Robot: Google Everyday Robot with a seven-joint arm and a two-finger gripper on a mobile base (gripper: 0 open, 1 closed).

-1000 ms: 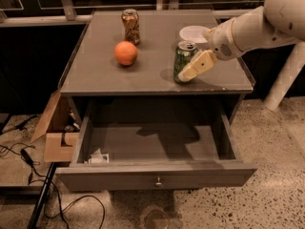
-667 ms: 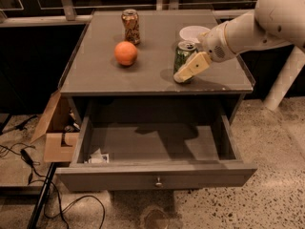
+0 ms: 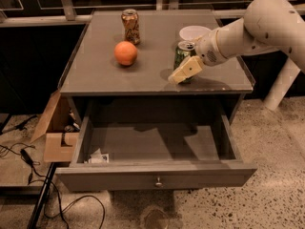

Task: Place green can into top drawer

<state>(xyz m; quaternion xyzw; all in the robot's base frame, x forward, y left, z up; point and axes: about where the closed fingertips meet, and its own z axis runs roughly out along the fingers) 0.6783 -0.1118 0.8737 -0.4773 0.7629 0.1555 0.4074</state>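
The green can (image 3: 181, 52) stands upright on the grey cabinet top (image 3: 100, 75), right of the middle, just in front of a white bowl. My gripper (image 3: 184, 67) comes in from the right on the white arm (image 3: 248, 30) and sits against the front and lower side of the can, partly covering it. The can still rests on the cabinet top. The top drawer (image 3: 157, 175) is pulled wide open below, with its round knob (image 3: 158, 181) on the front panel. Its inside holds only a small white scrap (image 3: 98, 157) at the front left corner.
An orange (image 3: 126, 53) and a brown-gold can (image 3: 130, 26) stand on the left half of the cabinet top. A white bowl (image 3: 195, 32) is behind the green can. A cardboard box (image 3: 53, 130) and cables (image 3: 28, 163) lie on the floor at left. A white post (image 3: 280, 82) stands at right.
My gripper has shifted a little to the left along the front of the green can. The can, the drawer and the other objects have not moved.
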